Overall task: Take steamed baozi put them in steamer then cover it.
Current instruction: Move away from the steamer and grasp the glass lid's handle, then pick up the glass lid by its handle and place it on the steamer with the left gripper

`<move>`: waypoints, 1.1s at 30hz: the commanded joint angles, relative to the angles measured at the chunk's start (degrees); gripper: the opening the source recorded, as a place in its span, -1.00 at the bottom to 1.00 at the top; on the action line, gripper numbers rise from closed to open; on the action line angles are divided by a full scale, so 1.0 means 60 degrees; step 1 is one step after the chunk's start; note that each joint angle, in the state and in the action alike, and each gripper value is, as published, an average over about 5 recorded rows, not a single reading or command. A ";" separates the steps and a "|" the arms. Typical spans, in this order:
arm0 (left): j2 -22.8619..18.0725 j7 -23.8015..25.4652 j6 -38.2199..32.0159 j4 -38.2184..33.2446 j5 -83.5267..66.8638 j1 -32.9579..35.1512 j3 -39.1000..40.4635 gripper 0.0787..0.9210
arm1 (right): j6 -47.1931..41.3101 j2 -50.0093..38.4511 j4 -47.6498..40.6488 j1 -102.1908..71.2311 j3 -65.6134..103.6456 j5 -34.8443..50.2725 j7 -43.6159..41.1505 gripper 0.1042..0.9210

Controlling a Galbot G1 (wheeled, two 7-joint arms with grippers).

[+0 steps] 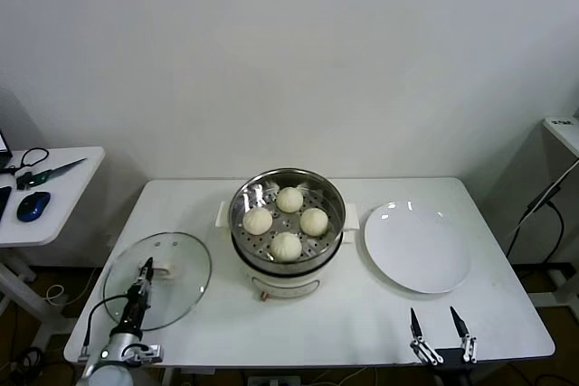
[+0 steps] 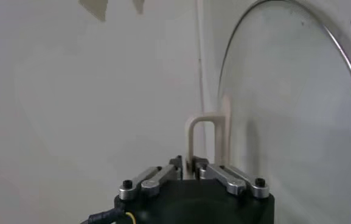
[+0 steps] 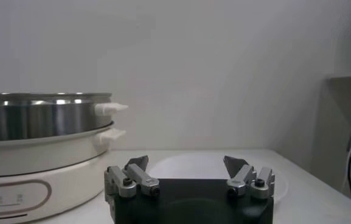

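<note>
Several cream-white baozi (image 1: 287, 221) sit on the perforated tray inside the steel steamer (image 1: 335, 194) at the table's middle. The clear glass cover (image 1: 181, 264) lies flat on the table's left front. My left gripper (image 1: 147, 270) is over its centre, closing on the cover's cream-white handle (image 2: 207, 139); in the left wrist view the handle's outer bar stands between the jaws, not yet pinched. My right gripper (image 1: 441, 324) hovers open near the table's front right edge, nothing between its fingers; the right wrist view shows the steamer (image 3: 38, 115) off to one side.
A white plate (image 1: 416, 246) lies right of the steamer. A side table (image 1: 63, 196) at the far left carries a blue mouse (image 1: 33, 205), scissors and cables. A white shelf edge (image 1: 563, 131) stands at the far right.
</note>
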 commanded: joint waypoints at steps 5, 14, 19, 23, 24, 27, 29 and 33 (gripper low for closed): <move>0.0301 0.0613 0.0281 -0.1791 -0.1688 0.0404 -0.0024 -0.87 | -0.0017 0.0045 0.0148 -0.0026 -0.0009 -0.0161 0.0011 0.76; 0.1582 0.2766 0.1911 -0.5648 -0.4165 0.0877 -0.0205 -0.87 | -0.0590 0.0196 0.0298 0.0050 0.0054 -0.0862 0.0661 0.76; 0.2332 0.3998 0.3839 -0.7333 -0.4279 0.0680 0.0395 -0.87 | -0.0880 0.0092 0.0263 0.0005 -0.0044 -0.0900 0.0495 0.76; 0.2588 0.4703 0.5006 -0.8234 -0.3752 0.0095 0.1567 -0.87 | -0.0922 -0.0018 0.0124 0.0049 -0.0129 -0.0932 0.0376 0.76; 0.2567 0.4845 0.5229 -0.8328 -0.3563 -0.0085 0.1896 -0.87 | -0.0910 -0.0041 0.0084 0.0070 -0.0144 -0.0941 0.0362 0.76; 0.2344 0.5204 0.5765 -0.8386 -0.2786 -0.0658 0.2930 -0.87 | -0.0856 -0.0105 0.0008 0.0112 -0.0172 -0.0918 0.0337 0.76; 0.2059 0.5471 0.6128 -0.8296 -0.2185 -0.1027 0.3653 -0.87 | -0.0814 -0.0165 -0.0009 0.0119 -0.0186 -0.0848 0.0334 0.76; 0.1323 0.5998 0.6749 -0.8037 -0.1215 -0.1649 0.4910 -0.87 | -0.0750 -0.0331 -0.0020 0.0106 -0.0213 -0.0639 0.0293 0.76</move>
